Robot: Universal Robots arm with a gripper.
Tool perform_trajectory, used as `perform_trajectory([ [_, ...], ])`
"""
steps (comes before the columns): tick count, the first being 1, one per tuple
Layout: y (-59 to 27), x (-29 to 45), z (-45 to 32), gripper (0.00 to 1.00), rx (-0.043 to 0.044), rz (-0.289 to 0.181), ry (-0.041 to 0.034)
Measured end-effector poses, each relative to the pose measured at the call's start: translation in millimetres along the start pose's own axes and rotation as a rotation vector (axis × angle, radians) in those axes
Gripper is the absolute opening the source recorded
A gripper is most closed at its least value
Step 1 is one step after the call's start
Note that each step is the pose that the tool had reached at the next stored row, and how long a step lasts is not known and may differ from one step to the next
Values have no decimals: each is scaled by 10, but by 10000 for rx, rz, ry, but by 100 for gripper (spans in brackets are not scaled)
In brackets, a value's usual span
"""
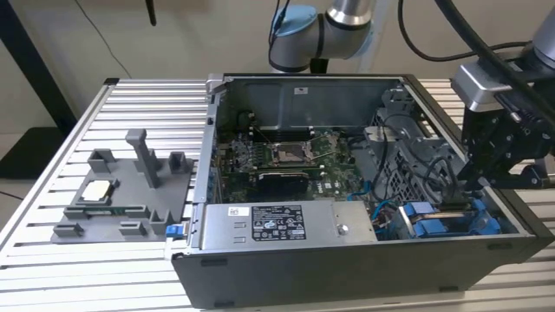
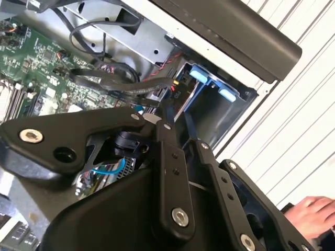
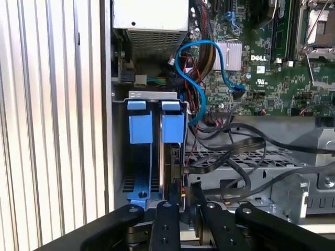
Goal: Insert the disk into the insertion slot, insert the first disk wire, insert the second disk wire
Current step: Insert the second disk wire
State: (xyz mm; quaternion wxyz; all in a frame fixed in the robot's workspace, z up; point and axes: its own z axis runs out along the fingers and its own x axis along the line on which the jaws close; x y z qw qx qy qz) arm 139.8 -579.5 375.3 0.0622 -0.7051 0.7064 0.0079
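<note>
The disk (image 3: 172,128) sits seated in the insertion slot (image 3: 152,95) of the drive cage, beside a 2nd blue-framed unit (image 3: 139,125). Gripper (image 3: 184,194) is right at disk's rear edge w/ jaws pinching the second disk wire (image 3: 184,170) plug there. A person's hand (image 2: 314,214) rests on the slatted table (image 1: 147,104).

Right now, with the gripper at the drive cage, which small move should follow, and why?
Probably a short, straight push toward the disk. In the first wrist view the gripper holds the flat black plug of the second disk wire at the disk's rear edge, seemingly not fully seated.
</note>
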Motion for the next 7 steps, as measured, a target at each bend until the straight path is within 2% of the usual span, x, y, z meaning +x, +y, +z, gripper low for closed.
perform_trajectory([
  [7, -3, -2, -15, 24, -1, -1, -1],
])
